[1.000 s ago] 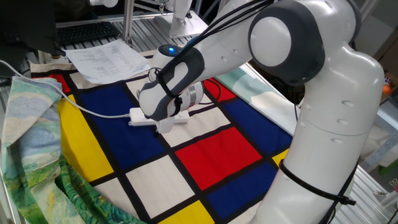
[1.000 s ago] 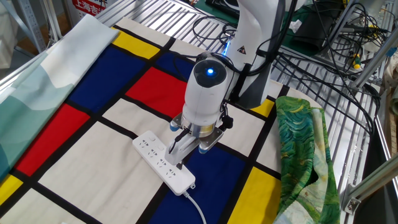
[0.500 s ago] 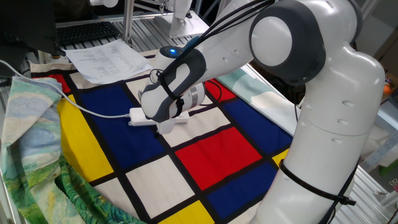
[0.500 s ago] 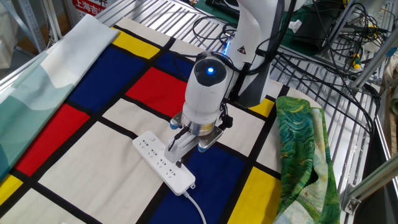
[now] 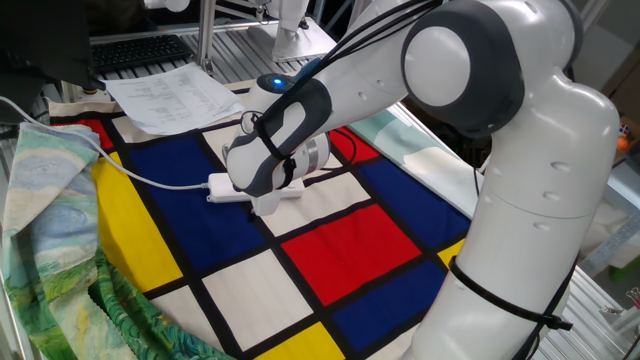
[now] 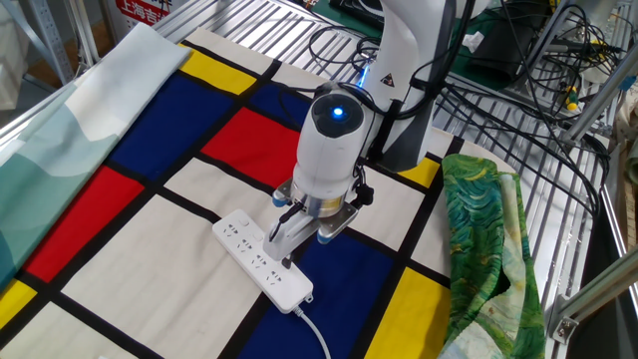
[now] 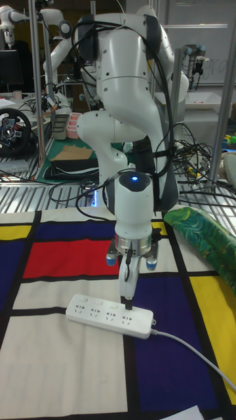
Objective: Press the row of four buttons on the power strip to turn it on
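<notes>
Pincer tip down on the power strip, near its cord end.

The pincer point(image 7: 129, 303) points straight down, its fingers point(image 6: 282, 252) spread apart around one narrow tip that meets the top face of the power strip point(image 6: 261, 258). In one fixed view the arm's wrist point(image 5: 272, 140) covers most of the strip, leaving only its two ends showing. A green patterned cloth point(image 6: 485, 239) lies bunched to one side, printed paper sheets point(image 5: 172, 95) rest at the far edge, and a tangle of black cables point(image 6: 498, 80) sits on the metal rack behind. The strip is a long, slim white bar with rounded ends and groups of socket holes; the four buttons point(image 7: 108, 308) are too small to tell apart. It lies on the counter's point(image 6: 120, 249) colour-block cloth, crossing a white and a blue panel, its thin white cord point(image 7: 190, 346) trailing away.
</notes>
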`<state>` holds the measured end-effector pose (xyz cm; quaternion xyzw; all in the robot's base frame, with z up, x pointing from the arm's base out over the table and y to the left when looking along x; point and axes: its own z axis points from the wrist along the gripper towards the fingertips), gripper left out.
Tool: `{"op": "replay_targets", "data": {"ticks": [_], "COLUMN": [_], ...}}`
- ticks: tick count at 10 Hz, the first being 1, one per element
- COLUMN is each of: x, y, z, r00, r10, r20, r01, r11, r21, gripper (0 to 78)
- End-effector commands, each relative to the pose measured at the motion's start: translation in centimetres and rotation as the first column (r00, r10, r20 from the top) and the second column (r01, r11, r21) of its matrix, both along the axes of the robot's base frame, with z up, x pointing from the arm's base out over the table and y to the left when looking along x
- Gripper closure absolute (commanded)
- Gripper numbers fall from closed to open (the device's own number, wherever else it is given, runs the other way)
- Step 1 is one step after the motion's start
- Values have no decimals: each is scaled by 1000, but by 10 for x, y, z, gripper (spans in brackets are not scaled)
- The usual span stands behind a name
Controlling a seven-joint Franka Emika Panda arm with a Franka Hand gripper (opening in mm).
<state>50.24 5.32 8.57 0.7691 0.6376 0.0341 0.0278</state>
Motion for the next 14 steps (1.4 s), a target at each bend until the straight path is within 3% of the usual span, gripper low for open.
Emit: {"op": "replay_targets", "data": {"ticks": [1, 14], "x": [2, 3], "y": [1, -1], "z": [2, -10], "r00": [1000, 1000], "r10": [0, 3], "r20": [4, 12], "r01": [0, -3], "r11": [1000, 1000], "r21": [3, 4], "gripper": [1, 1]}}
